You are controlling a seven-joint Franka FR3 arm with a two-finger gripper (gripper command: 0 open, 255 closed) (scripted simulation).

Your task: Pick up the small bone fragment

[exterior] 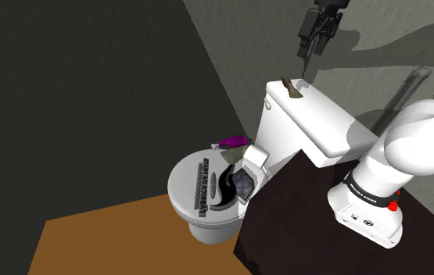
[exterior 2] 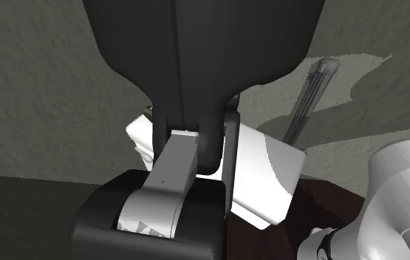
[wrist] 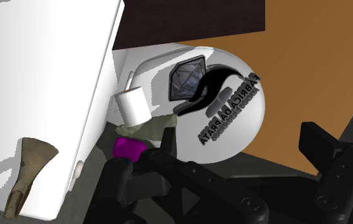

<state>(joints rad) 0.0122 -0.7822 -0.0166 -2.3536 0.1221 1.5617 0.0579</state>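
Hovering above the white toilet tank [exterior: 317, 125], the black pincer [exterior: 307, 64] holds its fingers [wrist: 324, 149] apart with nothing between them. The small bone fragment [exterior: 291, 89], brownish-grey, lies on the tank's lid below the pincer, outside the finger gap. A purple object [wrist: 128, 147] lies farther below, beside the lettered seat cover [wrist: 238, 63].

1 bone fragment [exterior: 291, 89], 1 toilet [exterior: 284, 134]

The toilet tank [exterior: 310, 119] looks smooth, glossy white. The bone fragment [wrist: 32, 167] is matt and rough-grained. The wall [exterior 2: 41, 89] looks coarse and matt.
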